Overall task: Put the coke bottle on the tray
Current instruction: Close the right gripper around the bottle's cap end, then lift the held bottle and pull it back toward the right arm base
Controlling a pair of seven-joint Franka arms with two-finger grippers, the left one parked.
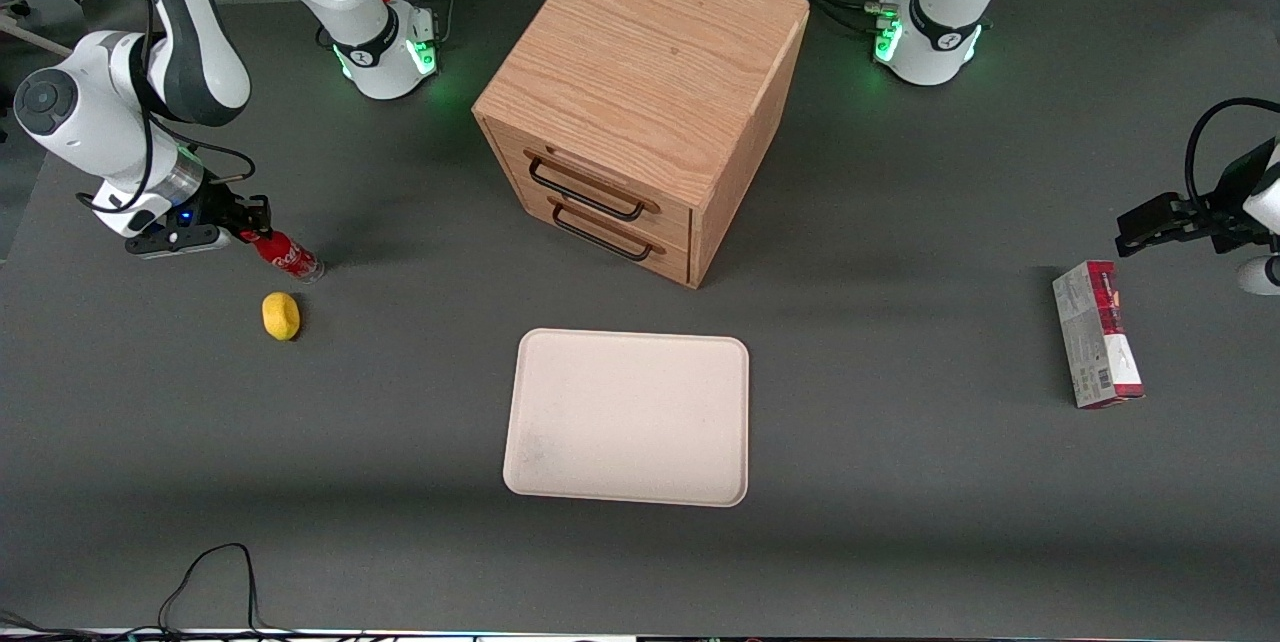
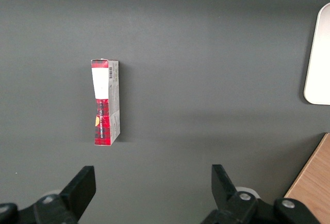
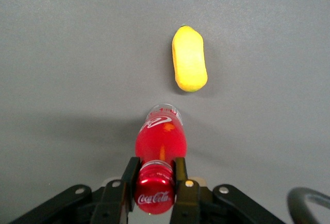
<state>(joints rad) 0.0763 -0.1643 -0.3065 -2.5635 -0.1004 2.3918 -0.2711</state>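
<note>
Dark grey table [image 1: 900,542], matte, one black cable looping at its near edge. Nearest thing is the tray [image 1: 628,416]: cream, rounded corners, low rim, nothing on it, faint smudge at one near corner; its edge also shows in the left wrist view [image 2: 318,54].

Carton [image 1: 1097,334] lies flat toward the parked arm's end, well apart from the tray; red and white, barcode on one end, print too small to read. Same carton in the left wrist view [image 2: 105,102].

Lemon [image 1: 281,315] sits toward the working arm's end, yellow, near the bottle and a bit nearer the camera, not touching it; also in the right wrist view [image 3: 189,65].

Coke bottle [image 1: 286,257] is just farther than the lemon, tilted, cap end up in the gripper [image 1: 247,222], clear base at or close to the table; contact can't be told. Well apart from the tray. Right wrist view: bottle [image 3: 159,144] is red, white script on the body, "Coca-Cola" readable in white on the red cap. Gripper [image 3: 154,175] has its jaws closed on the neck just under the cap, one finger [image 3: 130,175] pressed to each side.

Cabinet [image 1: 640,102] is farthest: oak, two drawers with black handles, both shut, standing farther back than the tray.
</note>
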